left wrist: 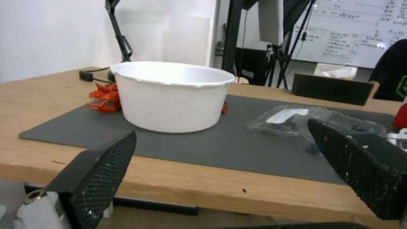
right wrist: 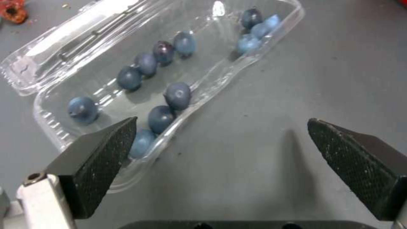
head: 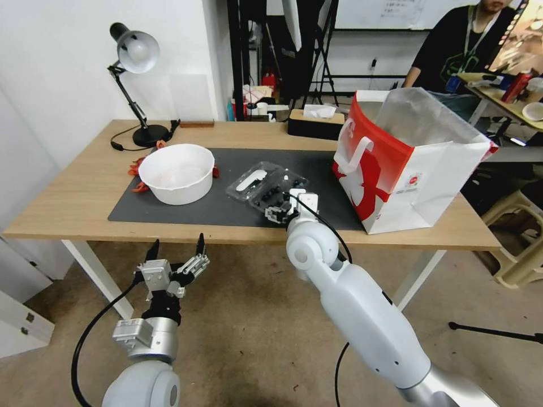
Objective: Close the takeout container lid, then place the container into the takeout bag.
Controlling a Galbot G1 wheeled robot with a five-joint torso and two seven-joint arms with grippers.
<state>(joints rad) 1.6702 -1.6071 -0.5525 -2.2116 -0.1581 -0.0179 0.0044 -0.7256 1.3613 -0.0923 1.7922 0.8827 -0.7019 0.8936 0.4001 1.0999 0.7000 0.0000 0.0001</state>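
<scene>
The clamshell container (head: pixel 279 195) lies open at the centre of the head view on the dark mat (head: pixel 169 212), its lid (head: pixel 253 180) folded back flat. The right gripper (head: pixel 281 215) hovers just at its near edge, jaws wide and empty. To close it well, I think it should slide under the lid's free edge and fold it gently over the blueberries (right wrist: pixel 161 116). The takeout bag (head: pixel 407 164) stands at the right, the left gripper (head: pixel 176 249) waits wide open and empty at lower left.

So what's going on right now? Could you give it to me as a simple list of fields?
container: open on the dark mat, blueberries inside
lid: folded back flat, not closed
takeout bag: upright, open, at the table's right end
right end effector: open, over the container's near edge
left end effector: open, below the table's front edge
white bowl: left of the container
</scene>
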